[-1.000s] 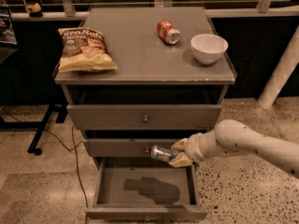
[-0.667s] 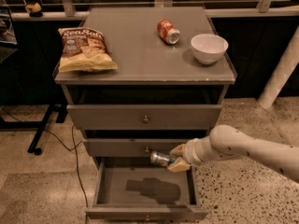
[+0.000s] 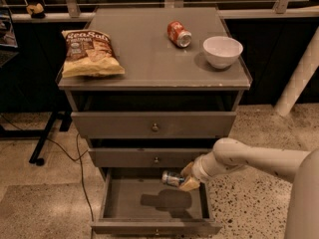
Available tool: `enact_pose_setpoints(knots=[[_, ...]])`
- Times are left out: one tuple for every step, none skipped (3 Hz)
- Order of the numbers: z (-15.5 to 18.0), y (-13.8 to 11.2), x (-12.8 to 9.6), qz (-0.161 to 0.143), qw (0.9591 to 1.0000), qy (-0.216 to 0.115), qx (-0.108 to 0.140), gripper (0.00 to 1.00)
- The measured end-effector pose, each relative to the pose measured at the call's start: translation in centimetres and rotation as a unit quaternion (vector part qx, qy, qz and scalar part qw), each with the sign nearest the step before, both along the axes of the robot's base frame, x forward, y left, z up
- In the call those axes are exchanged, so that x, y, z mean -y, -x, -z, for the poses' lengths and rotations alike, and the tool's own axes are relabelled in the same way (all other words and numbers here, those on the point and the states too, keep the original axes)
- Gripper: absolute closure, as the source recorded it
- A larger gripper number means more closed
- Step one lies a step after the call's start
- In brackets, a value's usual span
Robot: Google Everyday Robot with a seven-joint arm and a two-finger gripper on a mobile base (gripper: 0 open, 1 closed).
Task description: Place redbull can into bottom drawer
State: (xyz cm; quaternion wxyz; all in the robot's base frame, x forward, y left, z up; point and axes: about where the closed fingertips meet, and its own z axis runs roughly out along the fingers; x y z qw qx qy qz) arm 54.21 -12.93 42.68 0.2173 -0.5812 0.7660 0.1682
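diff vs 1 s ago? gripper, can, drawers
The gripper, still shut on the redbull can, moved down and slightly left. That carried the can from level with the middle drawer to just over the open bottom drawer. Nothing was let go. Unchanged: bottom drawer open, and the chip bag, red can and white bowl are in place on top.

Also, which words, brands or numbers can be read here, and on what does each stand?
"Sea Salt": top of the chip bag; its smaller print is too blurred.
Label unreadable: the red can.
No readable text: the redbull can, held by the pincer over the open bottom drawer.
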Motion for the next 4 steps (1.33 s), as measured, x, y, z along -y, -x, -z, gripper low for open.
enact_pose_setpoints(knots=[[0.0,0.0,0.0,0.000,1.0000,0.000,0.000,1.00],[2.4,-0.4,0.0,0.010,0.9998,-0.013,-0.006,1.00],[6.1,-1.3,-0.2,0.027,0.9986,-0.045,-0.005,1.00],[9.8,-1.7,-0.6,0.034,0.9964,-0.076,-0.010,1.00]])
